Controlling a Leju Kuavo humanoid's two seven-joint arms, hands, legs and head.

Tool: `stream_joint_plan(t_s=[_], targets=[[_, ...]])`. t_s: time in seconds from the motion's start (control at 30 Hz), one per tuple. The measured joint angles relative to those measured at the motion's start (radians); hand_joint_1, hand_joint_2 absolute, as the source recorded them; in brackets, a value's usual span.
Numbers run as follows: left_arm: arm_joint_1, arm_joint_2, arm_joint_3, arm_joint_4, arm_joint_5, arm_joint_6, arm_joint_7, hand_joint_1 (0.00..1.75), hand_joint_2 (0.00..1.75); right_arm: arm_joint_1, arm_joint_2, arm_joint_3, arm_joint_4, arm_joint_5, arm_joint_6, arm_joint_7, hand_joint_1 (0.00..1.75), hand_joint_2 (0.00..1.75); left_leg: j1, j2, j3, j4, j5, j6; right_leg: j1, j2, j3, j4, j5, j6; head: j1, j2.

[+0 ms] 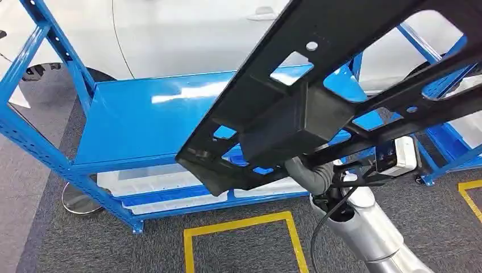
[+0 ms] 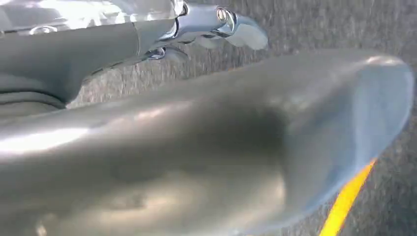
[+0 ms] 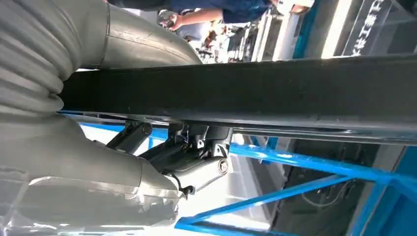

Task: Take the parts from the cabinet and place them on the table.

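A long black plastic frame part (image 1: 295, 108) with cut-out openings hangs tilted in the air in front of the blue cabinet (image 1: 148, 114). My right hand (image 1: 310, 173) grips it from underneath at its lower edge. In the right wrist view the part's black bar (image 3: 246, 93) runs between the thumb and the fingers (image 3: 196, 147) of my right hand (image 3: 88, 157). The cabinet's top shelf is bare. My left hand (image 2: 196, 147) hangs over the grey carpet with its fingers (image 2: 236, 29) stretched out and nothing in it.
White flat trays (image 1: 153, 182) lie on the cabinet's lower shelf. A white car (image 1: 187, 34) stands behind it. A second blue rack (image 1: 449, 142) is at the right. Yellow floor lines (image 1: 239, 224) mark the carpet. A person (image 3: 206, 12) stands in the background.
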Motion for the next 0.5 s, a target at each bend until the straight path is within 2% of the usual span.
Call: stream_joint_plan(t_s=[0.03, 0.07, 0.1, 0.13, 0.17, 0.2, 0.23, 0.27, 0.33, 0.37, 0.4, 0.43, 0.5], targets=[[0.001, 0.002, 0.0, 0.0, 0.0, 0.0, 0.0, 0.0, 0.0, -0.001, -0.01, 0.002, 0.005, -0.007, 0.0, -0.002, 1.75, 1.75, 0.0, 0.0, -0.014, 0.001, 0.01, -0.001, -0.001, 0.0, -0.017, 0.074, -0.028, 0.003, 0.0, 0.0], [0.002, 0.002, 0.0, 0.0, 0.0, 0.0, 0.0, 0.0, 0.0, 0.0, -0.017, 0.005, 0.01, -0.012, 0.0, -0.005, 1.75, 1.75, 0.0, 0.0, -0.03, 0.003, 0.021, -0.002, -0.003, 0.0, -0.019, 0.117, -0.028, 0.005, 0.001, 0.0], [0.002, 0.002, 0.0, 0.0, 0.0, 0.0, -0.003, 0.0, 0.0, 0.001, -0.026, 0.007, 0.014, -0.009, 0.0, -0.015, 1.75, 1.75, 0.0, 0.0, -0.045, 0.005, 0.03, -0.003, -0.005, 0.0, 0.005, 0.103, -0.002, 0.005, 0.001, 0.0], [0.002, 0.002, 0.0, 0.0, 0.0, 0.002, -0.007, 0.0, 0.0, 0.004, -0.033, 0.007, 0.016, -0.002, 0.0, -0.033, 1.75, 1.75, 0.0, -0.001, -0.058, 0.007, 0.037, -0.005, -0.005, 0.0, 0.053, 0.047, 0.033, 0.003, 0.001, 0.0], [0.004, 0.002, 0.0, 0.0, -0.002, 0.008, -0.01, 0.0, 0.0, 0.008, -0.039, 0.006, 0.016, 0.012, -0.001, -0.045, 1.75, 1.75, 0.0, -0.001, -0.068, 0.011, 0.043, -0.008, -0.004, 0.0, 0.12, -0.048, 0.064, -0.002, 0.001, 0.0], [0.006, 0.002, 0.0, 0.0, -0.005, 0.015, -0.012, 0.0, 0.0, 0.012, -0.042, 0.006, 0.015, 0.025, -0.001, -0.056, 1.75, 1.75, -0.001, -0.002, -0.072, 0.014, 0.048, -0.011, -0.003, 0.001, 0.19, -0.146, 0.076, -0.01, 0.0, 0.0], [0.007, 0.002, -0.002, 0.0, -0.008, 0.021, -0.015, 0.0, 0.0, 0.019, -0.042, 0.006, 0.015, 0.04, -0.001, -0.06, 1.75, 1.75, -0.003, 0.0, -0.077, 0.012, 0.054, -0.017, 0.005, 0.002, 0.235, -0.226, 0.035, -0.022, -0.004, 0.0], [0.007, 0.002, -0.002, 0.0, -0.008, 0.025, -0.016, 0.0, 0.0, 0.028, -0.043, 0.006, 0.012, 0.051, -0.003, -0.061, 1.75, 1.75, -0.002, 0.003, -0.079, 0.011, 0.062, -0.022, 0.008, 0.001, 0.24, -0.243, 0.043, -0.024, -0.003, 0.0], [0.008, 0.011, -0.002, 0.0, -0.007, 0.034, -0.017, 0.0, 0.0, 0.041, -0.043, 0.004, 0.009, 0.072, -0.014, -0.064, 1.75, 1.75, 0.004, 0.005, -0.08, 0.002, 0.077, -0.034, 0.015, 0.003, 0.23, -0.241, 0.058, -0.032, -0.001, 0.0], [0.01, 0.016, -0.002, 0.0, -0.002, 0.035, -0.017, 0.0, 0.0, 0.05, -0.042, 0.003, 0.002, 0.092, -0.028, -0.059, 1.75, 1.75, 0.001, 0.006, -0.083, -0.002, 0.086, -0.041, 0.012, 0.004, 0.223, -0.252, 0.068, -0.041, 0.0, 0.0], [0.009, 0.027, -0.002, -0.001, 0.003, 0.036, -0.018, 0.0, 0.0, 0.06, -0.039, 0.003, -0.007, 0.105, -0.042, -0.048, 1.75, 1.75, 0.002, 0.005, -0.09, 0.008, 0.065, -0.046, 0.003, 0.003, 0.222, -0.259, 0.08, -0.049, -0.002, 0.0], [0.011, 0.03, -0.002, -0.001, 0.004, 0.036, -0.017, 0.0, 0.0, 0.064, -0.035, 0.003, -0.015, 0.112, -0.05, -0.039, 1.75, 1.75, 0.002, 0.004, -0.103, 0.041, 0.02, -0.048, 0.003, 0.007, 0.213, -0.26, 0.086, -0.057, -0.001, 0.0], [0.009, 0.044, -0.002, -0.001, 0.006, 0.035, -0.017, 0.0, 0.0, 0.072, -0.025, 0.001, -0.03, 0.117, -0.061, -0.025, 1.75, 1.75, 0.003, 0.003, -0.153, 0.199, -0.084, -0.051, 0.005, 0.014, 0.194, -0.255, 0.095, -0.064, -0.001, 0.0]])
